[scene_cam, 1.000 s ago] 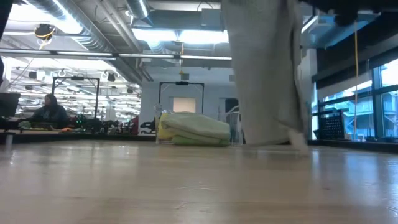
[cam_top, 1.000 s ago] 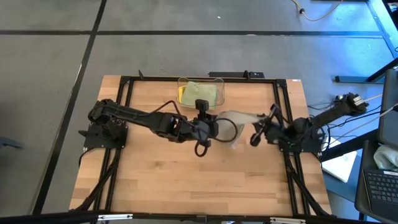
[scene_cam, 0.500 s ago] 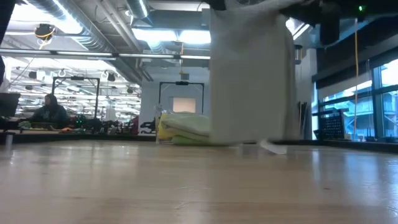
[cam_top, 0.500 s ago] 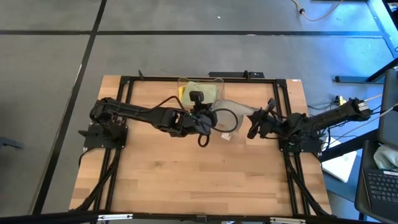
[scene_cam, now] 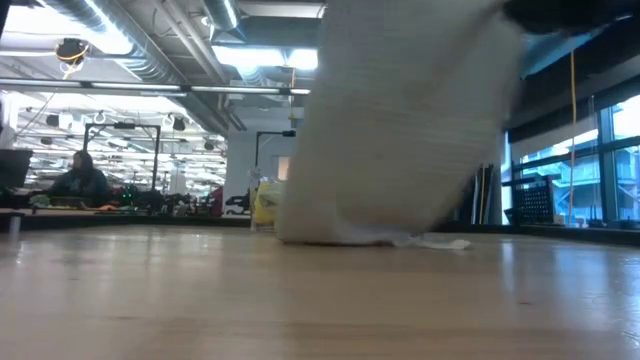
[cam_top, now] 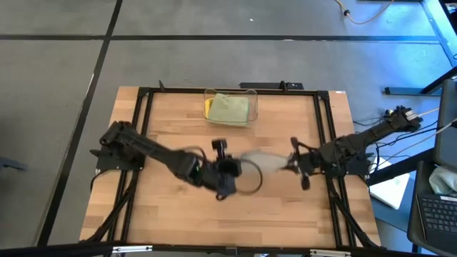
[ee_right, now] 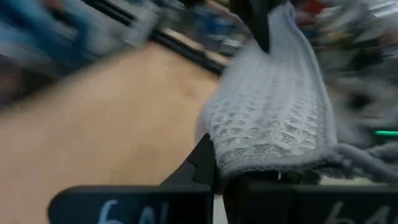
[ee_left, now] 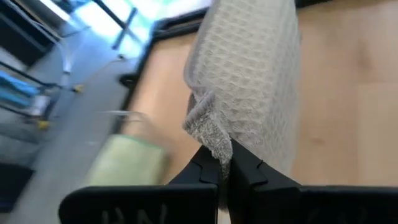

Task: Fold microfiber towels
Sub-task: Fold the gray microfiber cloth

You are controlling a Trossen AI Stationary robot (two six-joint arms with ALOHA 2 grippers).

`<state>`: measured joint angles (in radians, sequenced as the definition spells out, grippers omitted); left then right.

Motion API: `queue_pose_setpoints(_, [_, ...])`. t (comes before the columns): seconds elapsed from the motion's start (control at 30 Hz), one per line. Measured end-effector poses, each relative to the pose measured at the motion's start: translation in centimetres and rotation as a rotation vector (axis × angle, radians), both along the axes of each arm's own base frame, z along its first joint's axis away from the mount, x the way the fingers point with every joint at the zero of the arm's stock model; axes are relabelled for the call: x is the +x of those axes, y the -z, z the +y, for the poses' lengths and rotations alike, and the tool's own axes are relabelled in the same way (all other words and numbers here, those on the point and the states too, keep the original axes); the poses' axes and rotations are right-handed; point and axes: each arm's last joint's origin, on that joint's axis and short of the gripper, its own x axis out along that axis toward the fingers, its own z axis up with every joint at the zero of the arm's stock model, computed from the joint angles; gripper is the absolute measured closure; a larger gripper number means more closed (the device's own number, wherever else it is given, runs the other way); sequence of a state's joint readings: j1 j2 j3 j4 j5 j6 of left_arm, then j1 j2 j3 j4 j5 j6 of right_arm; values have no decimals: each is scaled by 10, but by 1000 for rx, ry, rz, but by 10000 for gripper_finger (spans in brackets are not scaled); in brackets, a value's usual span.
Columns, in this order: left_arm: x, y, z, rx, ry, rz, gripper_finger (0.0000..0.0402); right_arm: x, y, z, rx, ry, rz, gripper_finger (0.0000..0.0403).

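A grey microfiber towel point(cam_top: 261, 160) is stretched between my two grippers over the middle of the table. In the low view the towel point(scene_cam: 400, 120) hangs as a wide sheet and its lower edge point(scene_cam: 360, 238) touches the tabletop. My left gripper point(cam_top: 230, 171) is shut on its left end and my right gripper point(cam_top: 295, 163) is shut on its right end. Folded pale green point(cam_top: 230, 108) and yellow point(cam_top: 208, 107) towels lie in a clear bin point(cam_top: 230, 93) at the far edge. My left gripper pinches a bunched corner of the grey towel point(ee_left: 208, 134) between its two shut fingers point(ee_left: 245, 168). The cloth runs away from the fingertips toward the other arm. My right gripper pinches the towel's hemmed edge point(ee_right: 261, 163) between its shut fingers point(ee_right: 202, 163), and the cloth spreads out beyond them, hanging down to the table.
The black frame rails point(cam_top: 323, 143) run along the table's sides and far edge. Bare wood point(cam_top: 214, 221) lies toward the near edge. In the low view the room beyond the table shows a person seated at a desk point(scene_cam: 80, 180) far off at the left.
Both grippers have carried the grey towel away from the bin toward the table's near edge, after a short move toward the bin. Both wrists have rolled. The towel stays hanging between them, its lower edge trailing on the table, and looms larger in the low view.
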<state>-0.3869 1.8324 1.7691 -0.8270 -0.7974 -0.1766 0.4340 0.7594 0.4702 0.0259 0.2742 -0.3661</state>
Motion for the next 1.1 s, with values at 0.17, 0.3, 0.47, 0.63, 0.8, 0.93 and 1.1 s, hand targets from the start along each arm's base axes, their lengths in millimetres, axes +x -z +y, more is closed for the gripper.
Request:
queue_pose_setpoints(0.17, [2,34,-49,-91,33,-43,402,-1,10,22,287,-202,162,390])
queue_pose_setpoints(0.3, [9,71,-84,-173,42,-71,402,4,30,43,437,-251,379,390])
queue_pose_setpoints(0.47, [20,111,-122,-268,97,-126,402,8,67,73,484,-259,640,390])
queue_pose_setpoints(0.63, [29,143,-132,-363,106,-93,401,14,95,95,476,-266,713,389])
queue_pose_setpoints(0.8, [31,167,-131,-380,54,-34,401,22,112,104,460,-238,684,387])
queue_pose_setpoints(0.93, [30,172,-120,-322,1,14,401,23,121,102,417,-170,694,387])
queue_pose_setpoints(1.1, [33,168,-101,-244,-27,62,401,22,121,94,344,-36,654,390])
